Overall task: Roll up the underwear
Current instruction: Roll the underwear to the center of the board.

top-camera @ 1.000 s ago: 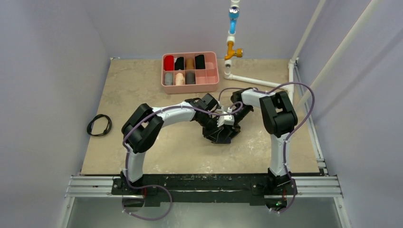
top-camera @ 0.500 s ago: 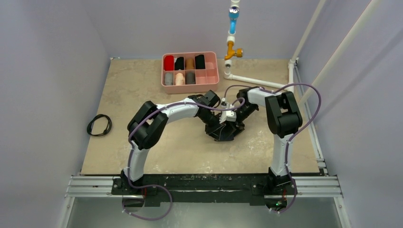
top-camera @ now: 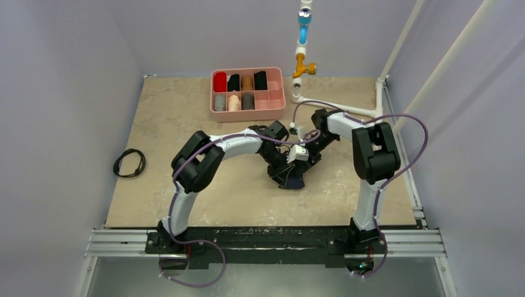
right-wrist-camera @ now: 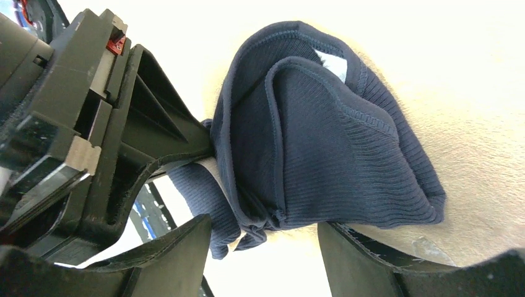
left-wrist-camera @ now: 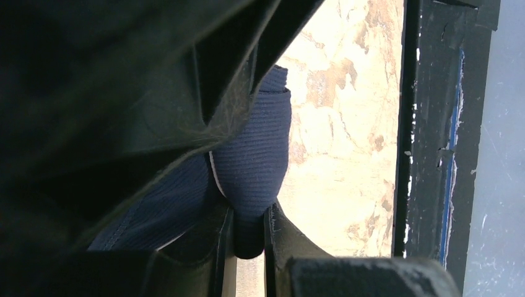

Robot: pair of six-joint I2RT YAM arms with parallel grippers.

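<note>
Left claw (left-wrist-camera: 249, 238) is pinched tight on a fold of the underwear (left-wrist-camera: 254, 161). The underwear is loosely folded, its layers still spread on the counter (top-camera: 186, 124), just right of centre in the overhead view, below the pink tray (top-camera: 247, 117). Right claw (right-wrist-camera: 266, 247) has its jaws apart, one either side of the underwear's lower end, not squeezing as far as I can tell. I'd say we're still folding: no roll's formed yet, and a loose flap hangs out low in the right wrist view. Next move probably means the right claw tucking that end in while the left stops the fold springing open.
</note>
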